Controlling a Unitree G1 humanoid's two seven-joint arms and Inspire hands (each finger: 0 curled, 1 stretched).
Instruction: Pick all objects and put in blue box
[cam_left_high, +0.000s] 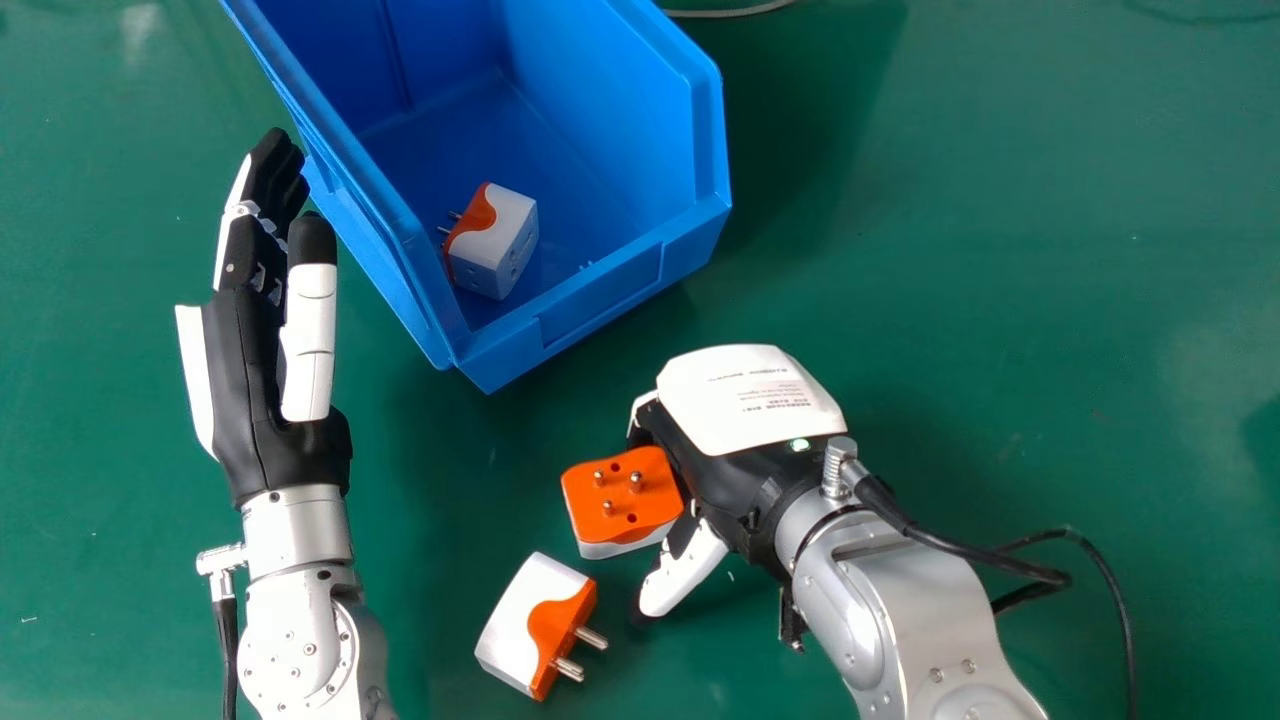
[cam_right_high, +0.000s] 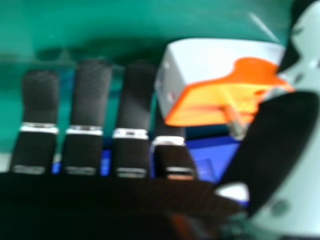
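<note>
Flanking adapter (cam_left_high: 624, 494), right hand (cam_left_high: 745, 425), gap to box (cam_left_high: 600, 303)

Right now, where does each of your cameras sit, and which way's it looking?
Head view: on the robot's head, looking forward and down at the blue box and three plugs; left hand and right hand show, with forearms.
Right hand view: at the right hand, looking past its fingers and thumb at one plug.
Both share the right hand, the blue box and an orange-and-white plug.
</note>
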